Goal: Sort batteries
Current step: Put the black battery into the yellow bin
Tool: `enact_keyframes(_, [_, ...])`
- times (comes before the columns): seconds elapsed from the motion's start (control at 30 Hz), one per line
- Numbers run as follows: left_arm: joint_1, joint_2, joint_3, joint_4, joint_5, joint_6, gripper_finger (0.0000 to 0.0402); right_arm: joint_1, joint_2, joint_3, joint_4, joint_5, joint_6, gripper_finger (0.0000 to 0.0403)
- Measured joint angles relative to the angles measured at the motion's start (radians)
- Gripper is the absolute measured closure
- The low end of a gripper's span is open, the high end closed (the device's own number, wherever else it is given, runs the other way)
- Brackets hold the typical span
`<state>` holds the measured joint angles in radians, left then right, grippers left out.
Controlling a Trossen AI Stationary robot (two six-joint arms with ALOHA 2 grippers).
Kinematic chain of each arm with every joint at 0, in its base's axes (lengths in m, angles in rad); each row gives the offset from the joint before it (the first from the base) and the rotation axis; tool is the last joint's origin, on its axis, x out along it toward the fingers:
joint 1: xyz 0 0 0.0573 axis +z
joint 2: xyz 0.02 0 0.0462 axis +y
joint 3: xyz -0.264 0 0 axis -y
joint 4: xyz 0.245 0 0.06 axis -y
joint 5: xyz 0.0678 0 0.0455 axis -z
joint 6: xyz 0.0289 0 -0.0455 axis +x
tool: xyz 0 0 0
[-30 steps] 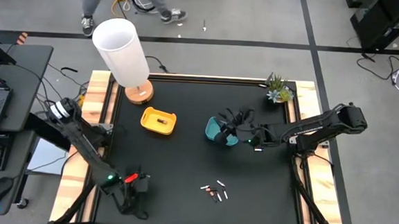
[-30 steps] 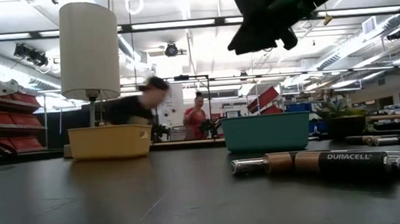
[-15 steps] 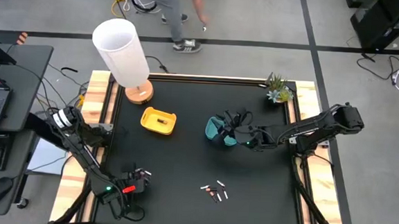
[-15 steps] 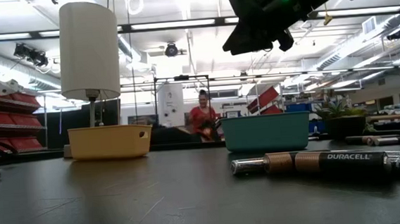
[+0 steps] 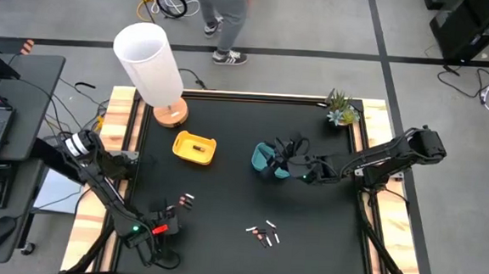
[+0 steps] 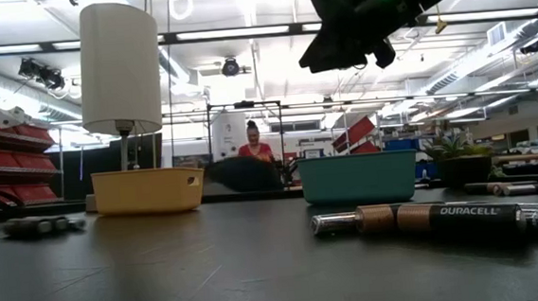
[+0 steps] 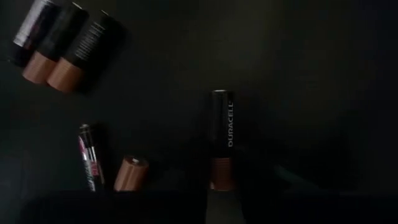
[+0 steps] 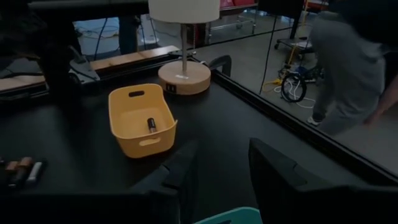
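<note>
Down on the black tabletop (image 5: 225, 170) the batteries (image 5: 263, 234) lie in small scattered lots: one cluster toward the near edge, right of centre, with a copper-topped one closest to the low camera, and a smaller bunch (image 5: 187, 201) off to the left. One more battery (image 5: 197, 148) sits alone inside the yellow tray (image 5: 183, 138). Just beside that left-hand bunch the left gripper (image 5: 164, 228) hangs low over the tabletop near the front-left corner; its wrist camera looks straight down on a dark battery with a copper end (image 7: 221, 138), and I cannot tell how far its fingers are apart or whether they grip anything. Across the table the right gripper (image 5: 279, 159) is raised above the teal tray (image 5: 260, 161), its fingers (image 8: 180, 163) parted with nothing between them. A white lamp (image 5: 150, 63) stands at the back left, a small plant (image 5: 341, 108) at the back right, and a person (image 5: 226, 17) walks the floor beyond.
</note>
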<state>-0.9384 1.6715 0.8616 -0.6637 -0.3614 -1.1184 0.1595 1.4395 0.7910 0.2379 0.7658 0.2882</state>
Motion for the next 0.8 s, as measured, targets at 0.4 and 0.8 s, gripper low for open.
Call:
enact_keyframes(0.4, [0.075, -0.195, 0.024, -0.184, -0.207, 0.071, 0.0351, 0.002, 0.0, 0.0, -0.007, -0.016, 0.003, 0.0275])
enact_keyframes(0.8, [0.437, -0.504, -0.072, -0.252, -0.374, 0.293, 0.0351, 0.031, 0.038, 0.0, 0.006, -0.052, 0.039, 0.0275])
